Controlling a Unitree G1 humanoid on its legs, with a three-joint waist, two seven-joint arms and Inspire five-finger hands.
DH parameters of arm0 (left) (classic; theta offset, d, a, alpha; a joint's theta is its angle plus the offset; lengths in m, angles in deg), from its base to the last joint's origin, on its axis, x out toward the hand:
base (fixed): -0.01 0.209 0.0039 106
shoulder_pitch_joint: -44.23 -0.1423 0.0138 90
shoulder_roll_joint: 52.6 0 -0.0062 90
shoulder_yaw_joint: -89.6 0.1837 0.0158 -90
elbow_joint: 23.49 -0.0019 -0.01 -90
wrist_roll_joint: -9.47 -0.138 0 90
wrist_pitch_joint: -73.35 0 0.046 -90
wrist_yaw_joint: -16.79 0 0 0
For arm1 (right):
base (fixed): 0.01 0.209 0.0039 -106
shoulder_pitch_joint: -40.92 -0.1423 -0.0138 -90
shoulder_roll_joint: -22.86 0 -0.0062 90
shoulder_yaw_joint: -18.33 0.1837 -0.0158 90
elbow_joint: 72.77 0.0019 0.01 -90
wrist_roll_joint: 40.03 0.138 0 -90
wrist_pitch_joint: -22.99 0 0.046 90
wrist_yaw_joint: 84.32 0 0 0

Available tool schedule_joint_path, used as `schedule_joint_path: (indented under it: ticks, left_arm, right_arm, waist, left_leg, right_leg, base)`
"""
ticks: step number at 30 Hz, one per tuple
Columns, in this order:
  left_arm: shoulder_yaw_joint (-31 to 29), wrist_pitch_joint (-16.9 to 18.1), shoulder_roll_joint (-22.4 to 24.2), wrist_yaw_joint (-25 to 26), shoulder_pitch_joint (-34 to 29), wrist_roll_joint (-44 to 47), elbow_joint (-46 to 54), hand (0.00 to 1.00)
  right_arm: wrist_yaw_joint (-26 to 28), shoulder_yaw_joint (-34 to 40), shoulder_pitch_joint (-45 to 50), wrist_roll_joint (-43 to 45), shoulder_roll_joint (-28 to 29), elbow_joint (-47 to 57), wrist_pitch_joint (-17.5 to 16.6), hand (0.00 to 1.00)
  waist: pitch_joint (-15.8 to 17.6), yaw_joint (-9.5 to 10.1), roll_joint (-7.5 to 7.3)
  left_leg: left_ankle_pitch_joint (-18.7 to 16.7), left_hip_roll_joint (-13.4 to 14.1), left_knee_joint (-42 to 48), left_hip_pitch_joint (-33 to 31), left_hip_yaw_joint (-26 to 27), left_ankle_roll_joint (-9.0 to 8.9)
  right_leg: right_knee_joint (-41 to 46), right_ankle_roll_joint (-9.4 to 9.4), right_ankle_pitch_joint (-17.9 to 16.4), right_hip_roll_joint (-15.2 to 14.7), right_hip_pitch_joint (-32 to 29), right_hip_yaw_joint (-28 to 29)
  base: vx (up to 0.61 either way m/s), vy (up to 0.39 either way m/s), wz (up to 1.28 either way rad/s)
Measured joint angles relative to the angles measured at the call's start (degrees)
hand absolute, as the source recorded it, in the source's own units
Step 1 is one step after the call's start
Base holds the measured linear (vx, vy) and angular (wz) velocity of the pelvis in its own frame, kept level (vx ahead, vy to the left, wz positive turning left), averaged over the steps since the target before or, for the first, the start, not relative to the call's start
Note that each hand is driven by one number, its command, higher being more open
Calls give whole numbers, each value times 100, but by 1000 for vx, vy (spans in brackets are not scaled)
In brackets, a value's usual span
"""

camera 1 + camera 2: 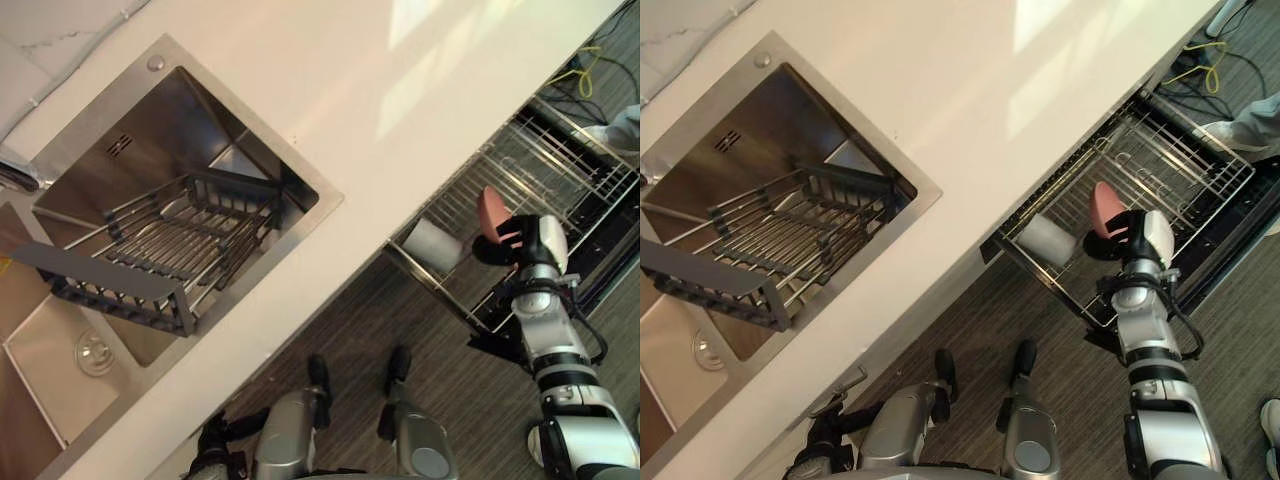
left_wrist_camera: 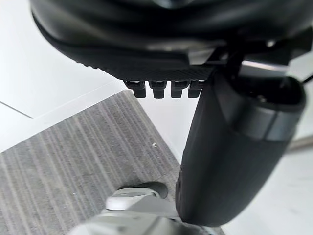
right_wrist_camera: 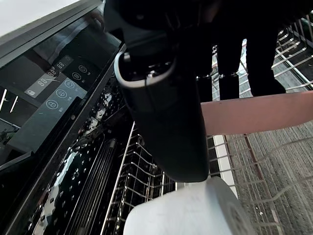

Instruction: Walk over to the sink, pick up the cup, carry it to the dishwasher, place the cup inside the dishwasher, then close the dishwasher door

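My right hand (image 1: 522,241) is shut on a pink plate (image 1: 491,211), holding it just above the pulled-out wire rack (image 1: 560,160) of the dishwasher. In the right wrist view the pink plate (image 3: 264,112) shows as a band past the curled fingers, over the rack wires. A white cup (image 1: 435,246) lies on its side at the rack's near corner, close beside my hand. The dishwasher's dark front (image 3: 49,98) with its lit control panel is pulled out with the rack. My left hand (image 1: 213,441) hangs low by my side, relaxed and holding nothing.
A pale countertop (image 1: 400,80) runs diagonally across the view, with a steel sink (image 1: 45,365) on the left holding a dark wire basket (image 1: 170,240). A person's leg (image 1: 1240,125) stands beyond the rack. A yellow cable (image 1: 580,70) lies on the floor.
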Motion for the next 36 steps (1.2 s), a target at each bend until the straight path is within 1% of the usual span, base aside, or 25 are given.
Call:
schedule_joint_path:
  ticks: [3, 7, 8, 9, 10, 11, 12, 14, 16, 17, 18, 20, 21, 22, 23, 24, 26, 28, 29, 32, 34, 36]
  left_arm:
    - [9, 1, 7, -1, 99, 10, 48, 100]
    - [9, 1, 15, -1, 107, 13, 167, 100]
    - [3, 0, -1, 4, 108, 14, 170, 100]
    - [2, -5, -14, 8, 112, 14, 171, 100]
    - [1, -8, -14, 9, 112, 14, 170, 100]
    - [-5, -37, -20, 23, 110, 12, 164, 100]
    - [-13, -75, -32, 39, 103, 12, 156, 100]
    - [-91, -142, -39, 46, 87, 12, 138, 100]
    - [-191, -193, -38, 57, 12, 13, 126, 100]
    - [-251, -198, -43, 67, -57, 12, 106, 100]
    - [-268, -198, -50, 79, -98, 11, 96, 100]
    - [-377, -179, -62, 94, -204, 0, -22, 100]
    - [-405, -179, -62, 94, -226, 0, -52, 100]
    - [-471, -161, -59, 97, -283, -1, -108, 100]
    - [-476, -147, -62, 103, -359, -1, -123, 100]
    - [-481, -107, -62, 113, -408, 0, -186, 100]
    - [-481, -61, -50, 137, -460, 2, -299, 100]
    - [-495, -61, -43, 161, -512, 9, -354, 100]
    - [-516, -60, -34, 175, -537, 13, -382, 100]
    - [-546, -61, 8, 212, -533, 14, -488, 100]
    - [-573, -62, 51, 216, -538, 21, -514, 100]
    - [-574, -67, 100, 239, -540, 22, -534, 100]
  right_arm:
    - [-1, -188, -55, 219, -8, -41, 14, 100]
    - [4, -257, -40, 473, 51, 48, 12, 100]
    - [4, -241, -4, 565, 86, 227, 12, 100]
    - [5, -120, 215, 657, 122, 683, 11, 100]
    - [4, -96, 261, 671, 124, 780, 11, 100]
    - [4, 11, 474, 725, 133, 1197, 10, 100]
    - [2, 181, 669, 807, 196, 1562, 5, 100]
    - [-39, 506, 918, 937, 333, 1925, -5, 100]
    - [-144, 797, 1132, 1112, 455, 2103, -6, 100]
    - [-254, 998, 1313, 1224, 533, 2209, -7, 100]
    - [-348, 1135, 1437, 1331, 586, 2278, -10, 100]
    - [-704, 1735, 1807, 1629, 804, 2372, -61, 100]
    - [-790, 1884, 1880, 1713, 842, 2374, -67, 100]
    - [-997, 2142, 2034, 1968, 903, 2373, -122, 100]
    - [-1201, 2412, 2180, 2216, 990, 2373, -191, 100]
    - [-1418, 2692, 2323, 2539, 1093, 2367, -241, 100]
    - [-1685, 3105, 2548, 3034, 1248, 2245, -350, 100]
    - [-1863, 3370, 2709, 3362, 1373, 2101, -401, 100]
    - [-2004, 3525, 2788, 3651, 1465, 1973, -440, 0]
    - [-2212, 3811, 2972, 4150, 1667, 1585, -528, 0]
    - [-2156, 3903, 3029, 4511, 1800, 1446, -589, 0]
    - [-1903, 3885, 3046, 4945, 1948, 1317, -625, 0]
  waist:
    - [11, 3, -13]
    - [41, 3, -58]
    - [65, -6, -98]
    - [70, -32, -117]
    - [69, -38, -117]
    - [64, -79, -127]
    - [55, -128, -142]
    - [24, -184, -199]
    - [-28, -259, -272]
    - [-104, -284, -346]
    - [-164, -289, -381]
    - [-394, -309, -500]
    - [-440, -318, -526]
    - [-557, -334, -574]
    - [-653, -382, -598]
    - [-732, -441, -602]
    - [-852, -478, -597]
    - [-913, -573, -586]
    - [-922, -627, -577]
    - [-977, -686, -494]
    - [-1011, -691, -440]
    - [-1053, -673, -369]
  left_leg:
    - [61, -112, 6, -115, -35, 94]
    - [96, -185, 26, -168, -5, 139]
    - [97, -185, 25, -168, 34, 140]
    - [96, -182, 27, -168, 44, 139]
    - [96, -180, 28, -167, 44, 139]
    - [96, -170, 40, -164, 39, 140]
    - [91, -150, 53, -152, 24, 138]
    - [83, -119, 53, -90, -2, 130]
    - [73, -97, 49, 24, -37, 116]
    - [69, -96, 37, 94, -39, 111]
    - [63, -96, 35, 117, -39, 109]
    - [35, -111, 30, 213, -9, 116]
    - [21, -118, 30, 248, 7, 118]
    - [5, -135, 36, 283, 59, 116]
    - [-18, -136, 30, 307, 90, 99]
    - [-35, -134, 14, 333, 105, 78]
    - [-35, -119, -21, 395, 170, 67]
    - [-19, -113, -74, 450, 190, 41]
    - [-10, -99, -98, 476, 232, 26]
    - [4, -74, -154, 502, 295, 2]
    - [14, -69, -200, 508, 329, -10]
    - [28, -70, -253, 523, 325, -19]
  right_leg:
    - [-22, 35, 79, -114, -89, -2]
    - [-34, 65, 122, -200, -156, 43]
    - [-34, 75, 99, -205, -180, 76]
    - [-34, 76, 100, -206, -185, 80]
    - [-34, 76, 99, -206, -184, 80]
    - [-33, 86, 115, -197, -175, 81]
    - [-32, 73, 148, -179, -151, 75]
    - [0, 70, 162, -151, -78, 60]
    - [1, 71, 163, -113, 42, 44]
    - [1, 72, 162, -106, 97, 60]
    - [0, 73, 161, -106, 114, 71]
    - [-6, 81, 149, -123, 192, 115]
    - [-29, 93, 134, -132, 222, 132]
    - [-32, 113, 89, -161, 234, 183]
    - [-32, 126, 51, -167, 241, 217]
    - [-32, 98, 32, -178, 263, 234]
    - [-31, 95, 31, -173, 280, 293]
    - [-30, 86, 28, -161, 301, 314]
    - [-30, 74, 28, -146, 298, 352]
    - [-29, 45, 28, -108, 260, 423]
    - [-28, 38, 28, -97, 223, 452]
    - [-27, 30, 37, -93, 216, 439]
  base:
    - [-122, 109, 9]
    - [-105, 77, -2]
    - [-82, 52, -13]
    - [-47, 27, -10]
    - [0, 0, 0]
    - [0, 0, 0]
    - [36, -3, 1]
    - [57, -12, 1]
    - [49, -12, 1]
    - [25, -5, -3]
    - [5, 12, -6]
    - [-31, 44, -6]
    - [-77, 61, -13]
    - [-75, 43, -16]
    - [-95, 44, -16]
    - [-85, 34, -12]
    - [-67, 20, -15]
    - [-18, -12, -12]
    - [-7, -21, -16]
    - [10, -22, -14]
    - [28, -13, -9]
    - [0, 0, 0]
